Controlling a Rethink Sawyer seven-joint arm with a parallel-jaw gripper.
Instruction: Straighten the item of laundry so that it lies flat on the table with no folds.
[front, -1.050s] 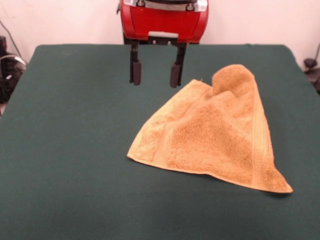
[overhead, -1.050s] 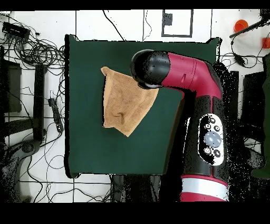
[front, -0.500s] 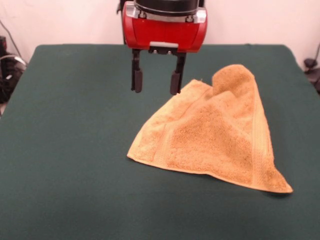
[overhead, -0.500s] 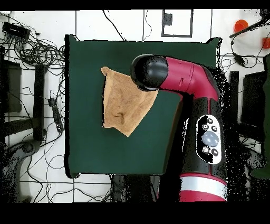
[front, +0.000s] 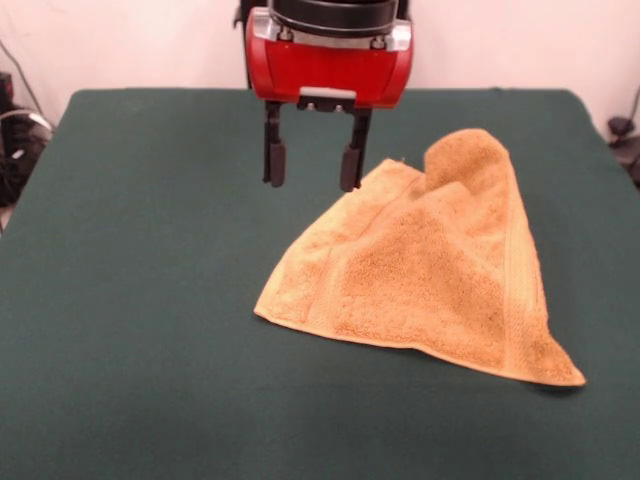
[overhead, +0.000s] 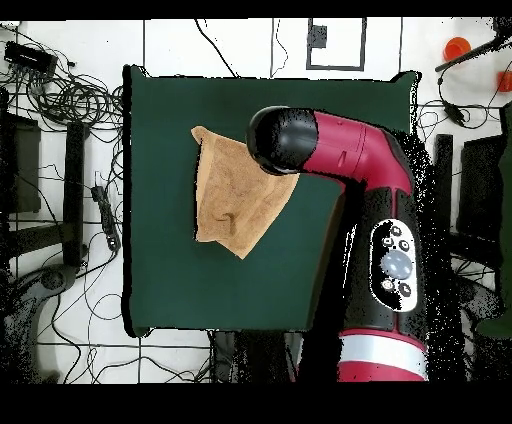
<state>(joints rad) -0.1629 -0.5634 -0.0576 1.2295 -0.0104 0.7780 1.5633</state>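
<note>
The towel (front: 430, 270) lies on the dark green table (front: 150, 300), right of centre in the front view, in a roughly triangular heap: one long edge runs along the cloth at the near side, a rounded hump of folded pile stands up at the far corner, and a smoother woven band runs down the right-hand edge. It has not moved over the last second; its outline and hump match the earlier frames, so you should treat the task as not yet started on the fabric itself. What has changed is the gripper (front: 311, 165): it has come down from the top edge and shifted slightly toward the towel, then settled, with almost no movement in the last half second. Its fingers (front: 350, 166) stand wide apart and hold nothing, and the nearer one hangs just beside the towel's far left corner. Judge this as an approach to that corner, with grasp and spread still ahead. The front view alone shows the finger spacing and the hump's height. The overhead view shows the towel (overhead: 232, 195) in plan toward one side of the table (overhead: 170, 280), but the arm (overhead: 340, 150) covers one towel corner and hides the gripper entirely.
</note>
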